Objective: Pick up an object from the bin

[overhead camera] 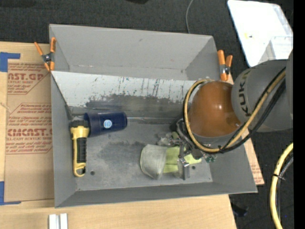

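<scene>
1. Grey metal walls of the bin (pixel 128 51) slope down to a scuffed floor.
2. The arm (pixel 267 99) reaches in from the right, with its orange cover (pixel 212 111) low over the floor's right end. The jaws hang below the cover at the near right, right at a green piece (pixel 170 165).
3. The green piece touches a pale cup (pixel 152 160) that lies on its side just to the left.
4. I cannot tell whether the jaws are open or closed. Nothing shows plainly between them.
5. Well apart, at the left end, a blue cylinder (pixel 106 123) lies just beside a yellow tool (pixel 78 149).
6. The step in hand looks like settling on the green piece. To do it well, centre on that one thing rather than on the seam with the cup, and come straight down.
7. The near wall is close, so the wrist should stay clear of it.
8. The cup may roll or give if nudged, so close gently and lift straight up.
</scene>
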`<state>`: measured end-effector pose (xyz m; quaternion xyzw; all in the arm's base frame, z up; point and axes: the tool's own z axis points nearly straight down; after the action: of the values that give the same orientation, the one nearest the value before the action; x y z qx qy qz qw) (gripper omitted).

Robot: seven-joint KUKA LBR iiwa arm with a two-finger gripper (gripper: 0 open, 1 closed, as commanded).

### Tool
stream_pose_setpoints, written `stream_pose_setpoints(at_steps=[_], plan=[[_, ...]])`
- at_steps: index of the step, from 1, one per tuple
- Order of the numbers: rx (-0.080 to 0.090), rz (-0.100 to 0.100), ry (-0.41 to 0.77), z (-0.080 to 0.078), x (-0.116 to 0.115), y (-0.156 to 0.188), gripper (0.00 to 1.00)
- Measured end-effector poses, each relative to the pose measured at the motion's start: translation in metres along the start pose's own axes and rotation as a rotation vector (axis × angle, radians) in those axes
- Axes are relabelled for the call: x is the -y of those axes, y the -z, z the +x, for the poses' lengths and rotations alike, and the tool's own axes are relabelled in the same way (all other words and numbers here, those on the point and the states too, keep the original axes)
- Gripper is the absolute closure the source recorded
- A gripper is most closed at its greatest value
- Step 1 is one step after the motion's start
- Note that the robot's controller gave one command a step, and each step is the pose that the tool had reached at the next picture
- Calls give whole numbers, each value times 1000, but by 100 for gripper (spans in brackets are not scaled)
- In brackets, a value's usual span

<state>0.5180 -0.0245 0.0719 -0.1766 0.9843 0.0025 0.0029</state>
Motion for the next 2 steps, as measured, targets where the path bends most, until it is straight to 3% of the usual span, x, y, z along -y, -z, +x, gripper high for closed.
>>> stream_pose_setpoints(at_steps=[1, 2], plan=[[3, 4, -33, 3, 29, -2, 100], [3, 4, -33, 3, 29, -2, 100]])
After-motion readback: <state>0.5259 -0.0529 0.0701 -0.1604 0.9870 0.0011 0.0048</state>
